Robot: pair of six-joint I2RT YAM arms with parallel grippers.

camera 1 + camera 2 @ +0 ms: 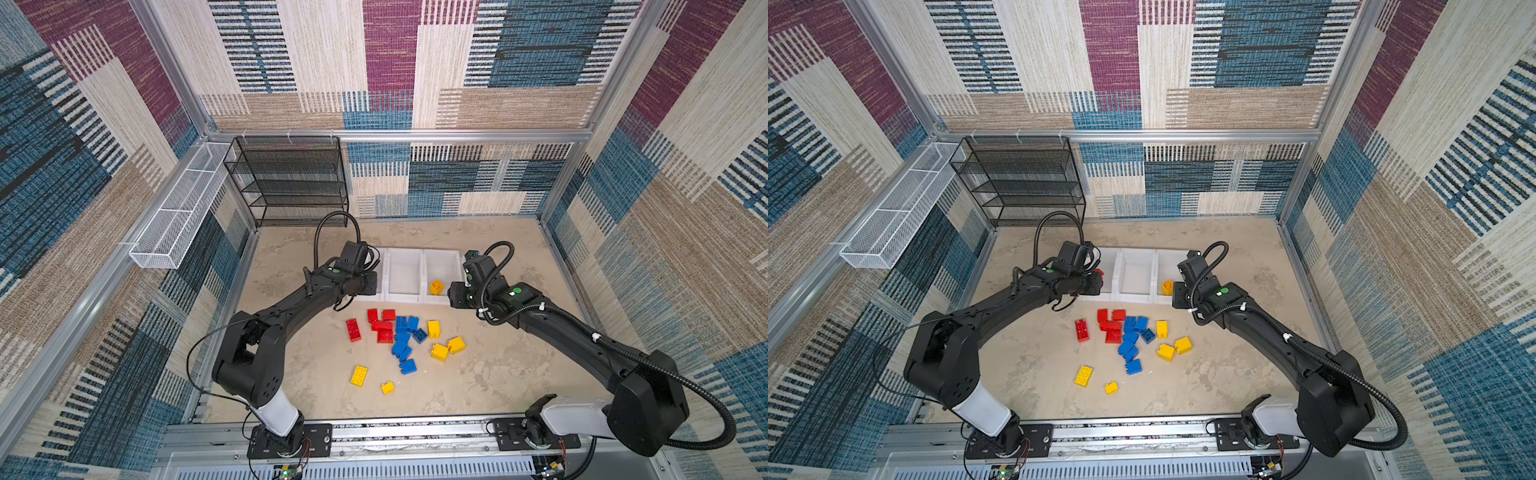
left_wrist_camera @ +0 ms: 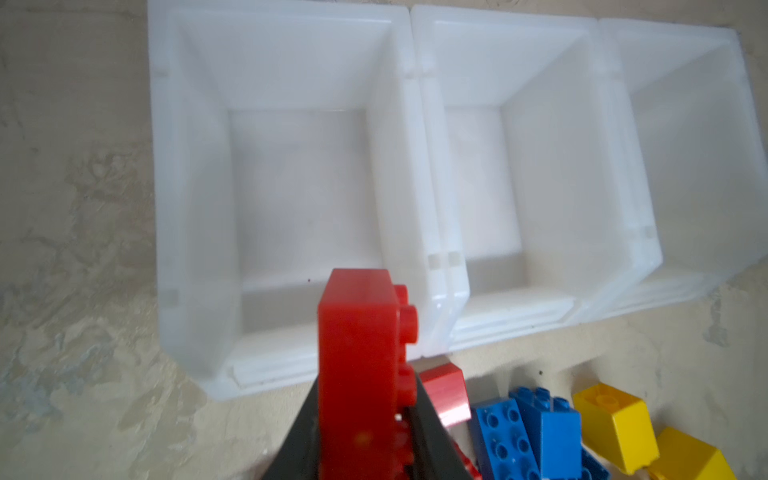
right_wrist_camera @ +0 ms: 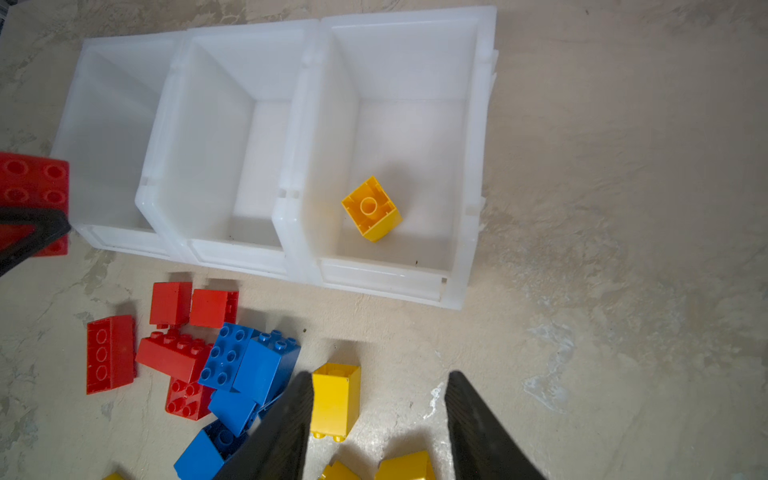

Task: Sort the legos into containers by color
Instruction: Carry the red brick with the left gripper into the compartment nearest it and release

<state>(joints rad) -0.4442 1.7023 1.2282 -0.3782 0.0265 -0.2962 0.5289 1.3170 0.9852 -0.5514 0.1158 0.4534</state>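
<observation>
Left wrist view: the left gripper (image 2: 365,399) is clamped on a red brick (image 2: 357,332), one black finger on each side and the studs facing sideways. The brick is raised above the near wall of the left-end bin (image 2: 195,208) in the row of three white bins (image 3: 291,195). In a top view the same brick shows as a red patch (image 1: 1099,273) at that bin's left edge.

The right gripper (image 3: 380,376) hangs above the table (image 1: 498,374) in front of the right-end bin (image 3: 478,166). Its fingers (image 3: 478,415) are spread with nothing between them. One yellow brick (image 3: 372,208) lies in that bin, hollow underside up.

The other legos are loose on the table in front of the bins: a red cluster (image 1: 380,324), a blue cluster (image 1: 405,336) touching it, and three yellow ones (image 1: 446,347) just to the right. Two more yellow bricks (image 1: 358,375) (image 1: 387,387) lie apart, nearer the arms' bases.

Each arm carries a round green sticker (image 1: 336,270) (image 1: 516,289) near the wrist, and the right one has a small white label (image 1: 512,293) beside it, too small to read. No lettering on the studs can be made out
</observation>
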